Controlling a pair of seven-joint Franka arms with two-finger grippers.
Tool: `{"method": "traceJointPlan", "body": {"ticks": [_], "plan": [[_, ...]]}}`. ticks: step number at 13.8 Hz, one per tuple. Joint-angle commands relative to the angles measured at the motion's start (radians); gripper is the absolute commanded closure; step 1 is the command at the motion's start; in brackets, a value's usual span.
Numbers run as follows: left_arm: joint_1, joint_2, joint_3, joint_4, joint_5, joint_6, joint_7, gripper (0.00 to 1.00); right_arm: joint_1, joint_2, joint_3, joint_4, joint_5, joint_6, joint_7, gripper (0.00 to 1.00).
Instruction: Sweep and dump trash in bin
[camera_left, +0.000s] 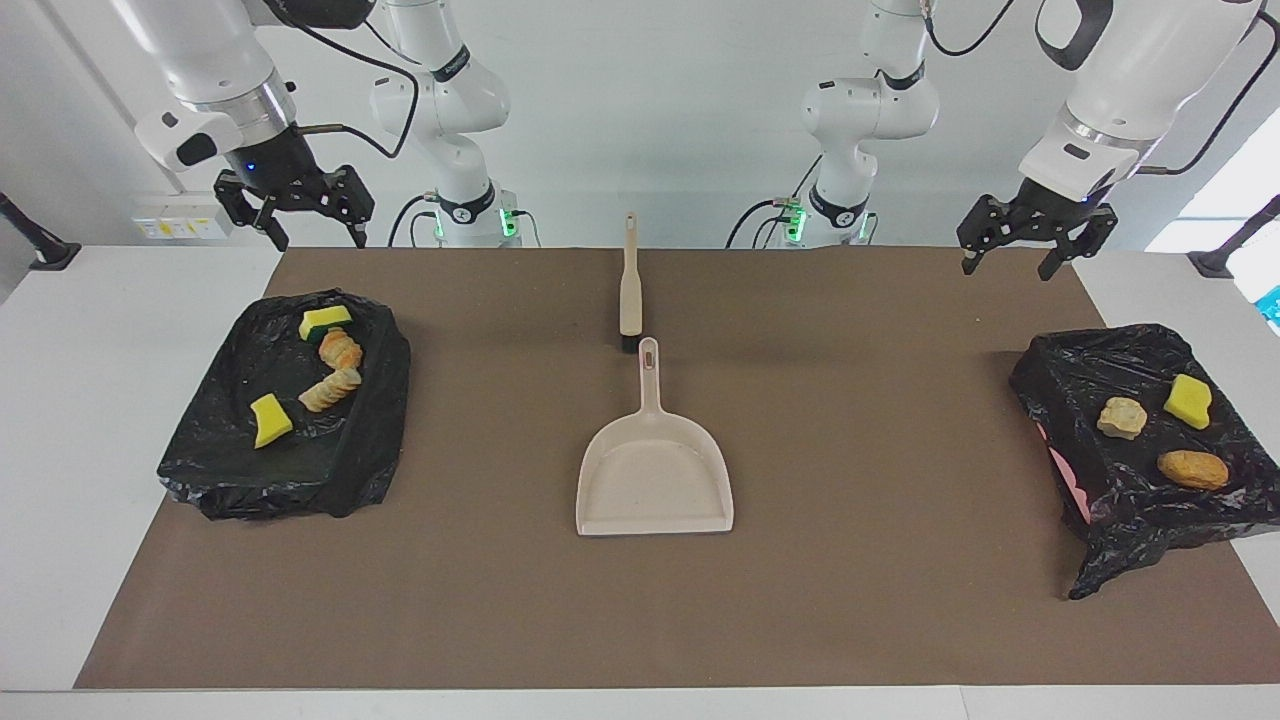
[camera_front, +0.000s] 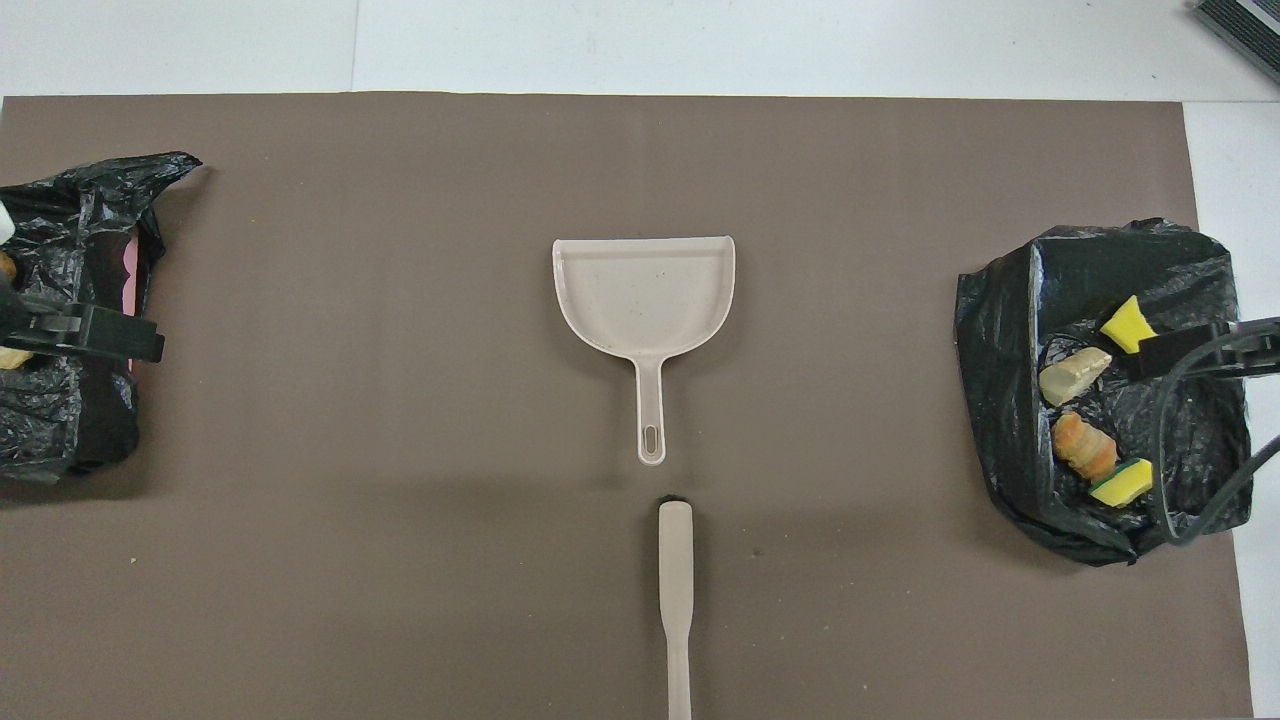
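Both grippers (camera_left: 1022, 254) (camera_left: 296, 221) aloft (jaws apart)

Brown mat (camera_left: 860, 560) on white table (camera_left: 60, 480)

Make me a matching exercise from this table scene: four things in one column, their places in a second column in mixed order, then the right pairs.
Things
1. dustpan
2. brush
3. left gripper
4. yellow sponge with green backing

Places
A. in the black-lined bin at the right arm's end of the table
B. lying nearer to the robots than the dustpan, in line with its handle
C. in the air, open, holding nothing
D. flat on the middle of the brown mat

Pairs: 1-D, 2-B, 3-C, 4-A
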Motion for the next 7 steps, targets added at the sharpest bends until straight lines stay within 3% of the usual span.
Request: {"method": "traceJointPlan", "body": {"ticks": [1,7], "plan": [[0.012,-0.007,-0.007,0.004,0.005,-0.015,0.006,0.00,-0.008,-0.013,0.003,-0.009,-0.012,0.005,-0.029,0.00],[0.010,-0.009,-0.008,0.000,0.005,-0.018,0.006,0.00,-0.008,-0.013,0.003,-0.009,-0.010,0.005,-0.029,0.00]]}}
